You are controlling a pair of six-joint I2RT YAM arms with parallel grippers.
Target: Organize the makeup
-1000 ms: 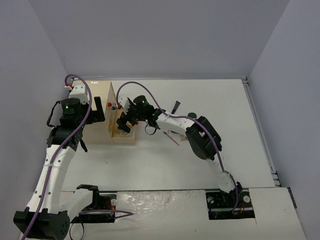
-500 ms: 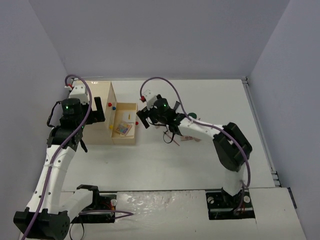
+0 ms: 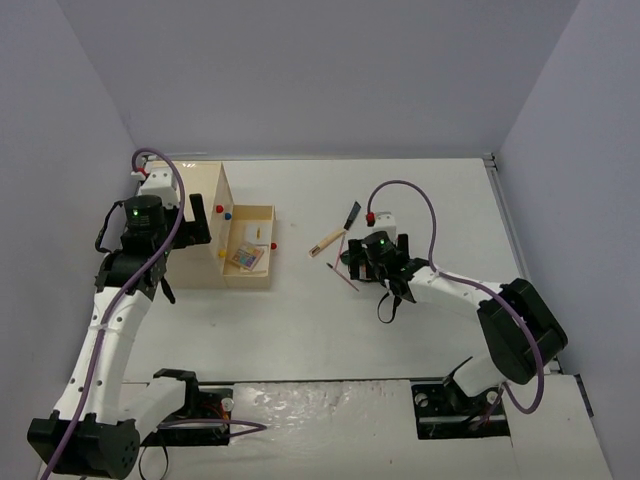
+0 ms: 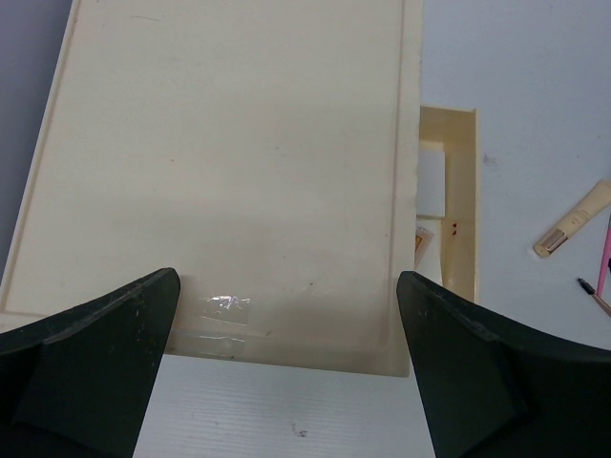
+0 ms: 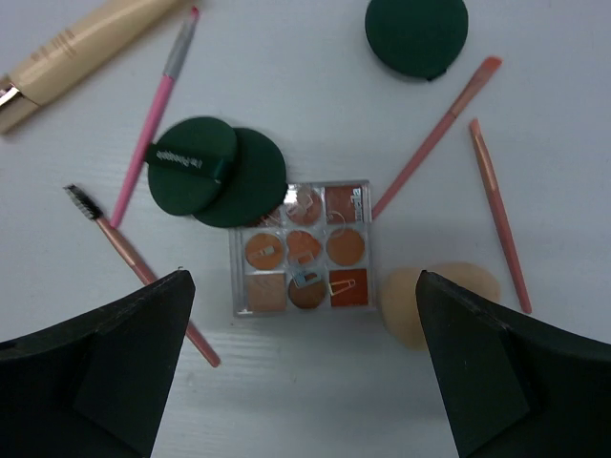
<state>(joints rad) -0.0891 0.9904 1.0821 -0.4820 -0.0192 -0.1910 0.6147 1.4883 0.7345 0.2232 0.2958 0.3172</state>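
In the right wrist view my right gripper (image 5: 303,279) is open and empty, hovering over a square orange palette (image 5: 302,262). Two overlapping dark green compacts (image 5: 218,172) touch its top left corner. A third compact (image 5: 417,35) lies farther off. A beige sponge (image 5: 434,301) sits to its right, beside thin pink pencils (image 5: 434,134). In the top view the right gripper (image 3: 362,265) is right of the wooden-handled brush (image 3: 328,243) and the black tube (image 3: 352,213). A colourful palette (image 3: 245,258) lies inside the beige box (image 3: 268,262). My left gripper (image 4: 286,277) is open, facing the box's flat top (image 4: 229,172).
A beige tube (image 5: 76,48), a pink-handled brush (image 5: 153,110) and a spoolie wand (image 5: 134,267) lie left of the orange palette. One drawer of the box stands open beside the left gripper (image 3: 193,225). Grey walls close in the table on three sides.
My right arm has pulled away from the box to the right and now hovers over the makeup pile. The colourful palette stays in the box. The left arm has not moved.
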